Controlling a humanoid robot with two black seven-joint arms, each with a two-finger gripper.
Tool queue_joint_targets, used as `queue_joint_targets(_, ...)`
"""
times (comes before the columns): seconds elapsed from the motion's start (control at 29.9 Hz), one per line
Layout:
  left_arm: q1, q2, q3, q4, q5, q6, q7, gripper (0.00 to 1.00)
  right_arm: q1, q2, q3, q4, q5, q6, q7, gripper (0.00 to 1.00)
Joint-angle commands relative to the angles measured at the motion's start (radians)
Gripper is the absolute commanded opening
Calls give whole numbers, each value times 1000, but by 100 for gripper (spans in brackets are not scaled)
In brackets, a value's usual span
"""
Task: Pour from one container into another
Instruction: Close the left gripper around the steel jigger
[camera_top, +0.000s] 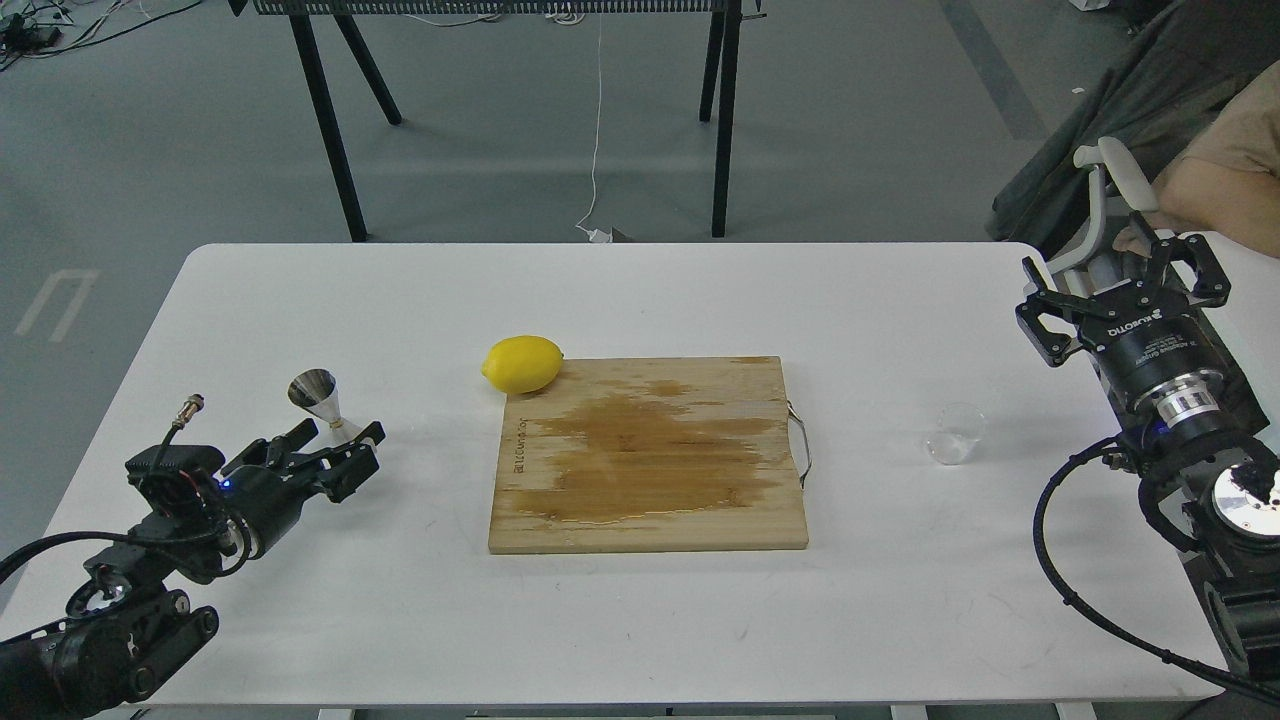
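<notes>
Glass cup: tiny, clear, colourless, short and round, upright on the white bench toward its right side, well apart from the cutting board and in front of the right end effector. Contents too faint to make out.

Jigger: shiny steel, hourglass-shaped, two cones joined at a narrow waist, upright near the left side of the bench, wide mouth up. Lower cone partly hidden behind the fingers of the left end effector.

Left end effector: black, low over the bench, fingers around the base of the jigger; whether clamped tight or just beside it, cannot tell.

Right end effector: black, raised above the bench's right edge, angular fingers spread wide, holding nothing, well clear of the glass cup.

Cutting board: pale wood, rectangular, grain running lengthwise, centred on the bench; broad dark wet patch across its middle, thin metal handle on the right edge.

Lemon: bright yellow, oval, dimpled skin, lying at the far left corner of the board, touching its edge.

Bench top: smooth, matte white, rounded corners.
</notes>
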Motion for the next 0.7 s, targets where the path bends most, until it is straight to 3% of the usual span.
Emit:
queue_joint_targets(0.0,-22,-12,1,17,-1,0,0,98,0,0,0,0,1,0,0,99)
queue_joint_targets(0.33,-54,-52,3,100,2,2,0,87,0,0,0,0,1,0,0,99)
queue_joint_targets(0.47,-66,-62,4,124,5,2,0,78,-1,0,2,0,1,0,0,99)
queue_joint_targets(0.67,-79,-72,21,155,8,5,0,56,-1,0,0,0,1,0,0,99)
